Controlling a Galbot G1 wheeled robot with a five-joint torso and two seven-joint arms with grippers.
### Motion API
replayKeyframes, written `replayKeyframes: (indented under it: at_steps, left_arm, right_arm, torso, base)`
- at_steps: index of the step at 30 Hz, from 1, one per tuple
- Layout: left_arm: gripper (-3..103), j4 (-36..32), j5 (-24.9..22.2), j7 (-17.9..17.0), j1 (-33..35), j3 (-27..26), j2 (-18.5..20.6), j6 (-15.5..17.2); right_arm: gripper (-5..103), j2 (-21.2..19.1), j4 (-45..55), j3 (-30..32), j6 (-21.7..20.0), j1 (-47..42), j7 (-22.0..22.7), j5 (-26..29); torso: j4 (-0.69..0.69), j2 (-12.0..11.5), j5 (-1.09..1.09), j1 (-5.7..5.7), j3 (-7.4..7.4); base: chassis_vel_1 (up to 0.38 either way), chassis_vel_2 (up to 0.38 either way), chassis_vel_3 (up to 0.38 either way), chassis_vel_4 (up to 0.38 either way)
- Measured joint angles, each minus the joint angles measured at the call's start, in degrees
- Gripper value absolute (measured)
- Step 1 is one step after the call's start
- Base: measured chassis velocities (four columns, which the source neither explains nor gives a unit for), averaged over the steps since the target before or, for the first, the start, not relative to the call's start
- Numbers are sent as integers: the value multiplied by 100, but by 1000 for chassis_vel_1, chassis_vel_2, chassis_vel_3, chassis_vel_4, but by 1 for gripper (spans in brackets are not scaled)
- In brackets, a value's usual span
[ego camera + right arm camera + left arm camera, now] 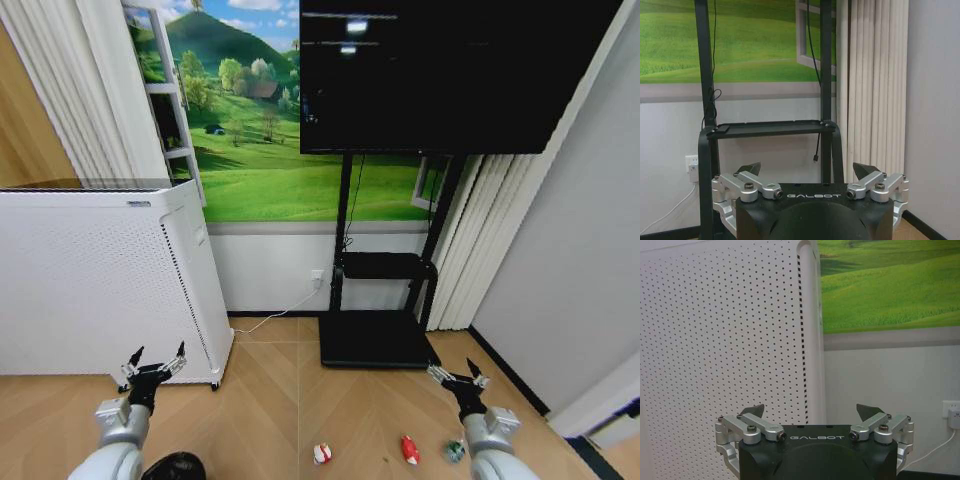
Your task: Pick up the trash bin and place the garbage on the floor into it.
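Observation:
The trash bin (175, 466) shows as a black round shape at the bottom edge of the head view, just right of my left arm. Three bits of garbage lie on the wood floor: a red-and-white piece (322, 453), a red piece (409, 449) and a small greenish bottle (455, 451) beside my right arm. My left gripper (155, 358) is raised and open in front of the white appliance, holding nothing. My right gripper (456, 374) is also raised and open, empty, above the floor near the TV stand base. In the wrist views, the left gripper (810, 412) and right gripper (806, 170) have their fingers spread.
A tall white perforated appliance (100, 280) stands at the left against the wall. A black TV stand (378, 338) with a flat base and a large screen (450, 70) stands ahead. A white cable runs to a wall socket (317, 278). Curtains hang at the right.

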Motion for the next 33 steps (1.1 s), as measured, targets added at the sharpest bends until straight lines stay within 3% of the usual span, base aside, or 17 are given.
replayKeyframes:
  at_steps: [9, 33]
  left_arm:
    - [100, -106, -110, -143, 68, 35, -53, 204]
    - [100, -101, -189, -101, 48, 52, -23, 94]
  right_arm:
    - [100, 3, -21, 0, 98, -26, -24, -34]
    - [100, 18, -22, -41, 104, -32, -55, -83]
  torso:
    - [1, 0, -1, -2, -1]
    - [0, -92, -1, -37, -52]
  base:
    - [67, -62, -62, 57]
    - [0, 0, 0, 0]
